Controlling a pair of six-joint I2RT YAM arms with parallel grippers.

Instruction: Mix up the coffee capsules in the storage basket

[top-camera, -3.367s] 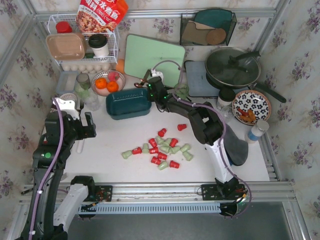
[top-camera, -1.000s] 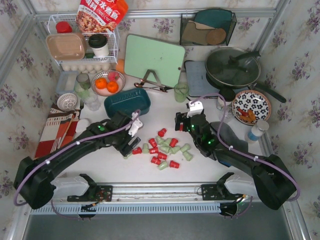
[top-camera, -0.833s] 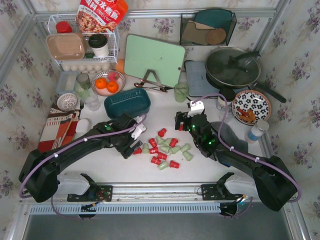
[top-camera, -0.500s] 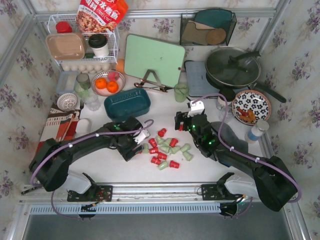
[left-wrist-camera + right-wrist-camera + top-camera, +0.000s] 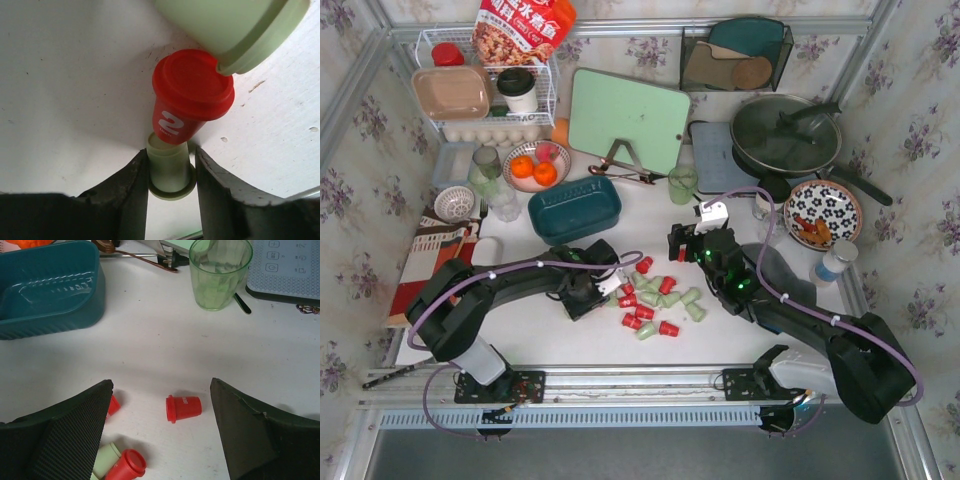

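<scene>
Red and mint green coffee capsules (image 5: 655, 300) lie scattered in the middle of the table. The dark teal storage basket (image 5: 575, 208) stands behind them with nothing inside; its wall (image 5: 50, 320) also shows in the right wrist view. My left gripper (image 5: 605, 285) is at the pile's left edge. In its wrist view it (image 5: 171, 152) is shut on a mint green capsule (image 5: 170, 172), with a red capsule (image 5: 192, 95) lying against that one. My right gripper (image 5: 678, 243) is open and hovers (image 5: 161, 384) over a lone red capsule (image 5: 183, 408).
A green glass (image 5: 682, 183) and metal tongs (image 5: 625, 172) stand behind the right gripper. Further back are a mint cutting board (image 5: 628, 115), a pan (image 5: 785, 135), a patterned plate (image 5: 823, 212), a bowl of oranges (image 5: 535, 165) and a white wire rack (image 5: 485, 90).
My left gripper slid right to the pile's left edge and its jaws closed around a mint green capsule. The right arm rose and moved sideways, and its gripper opened.
</scene>
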